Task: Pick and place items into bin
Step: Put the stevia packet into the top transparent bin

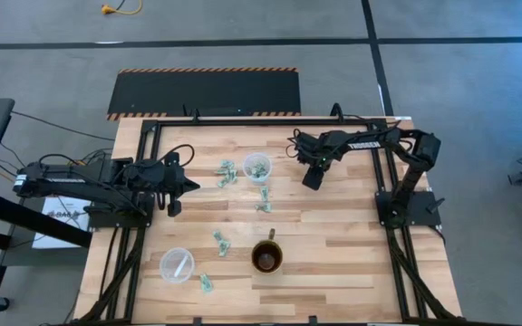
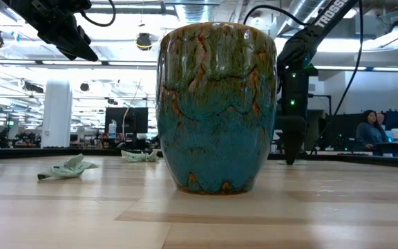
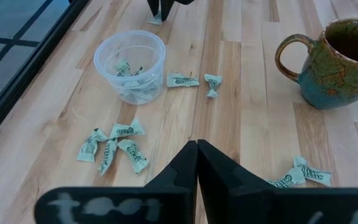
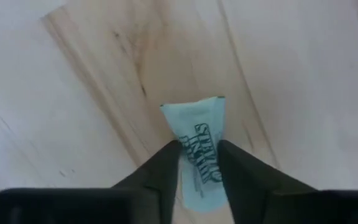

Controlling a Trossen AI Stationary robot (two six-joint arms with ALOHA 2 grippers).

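R gripper [image 4: 199,163] closing on 1 wrapper [image 4: 199,140] – L gripper [image 3: 197,163] closed, empty – 2 cups, 1 mug

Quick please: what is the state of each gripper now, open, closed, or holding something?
Left gripper: closed, holding nothing, above the table near the loose wrappers.
Right gripper: fingers on both sides of a pale green wrapper lying on the table; a firm grip cannot be told.

Probably an open-plan lab: exposed ceiling ducts [image 2: 206,8], distant workstations [image 2: 126,128].

Glazed green-brown mug [image 1: 267,257] sitting upright on wooden table [image 1: 352,263]; black hazard-striped mat [image 1: 205,91] lying beyond table; people [image 2: 372,130] sitting in background office.
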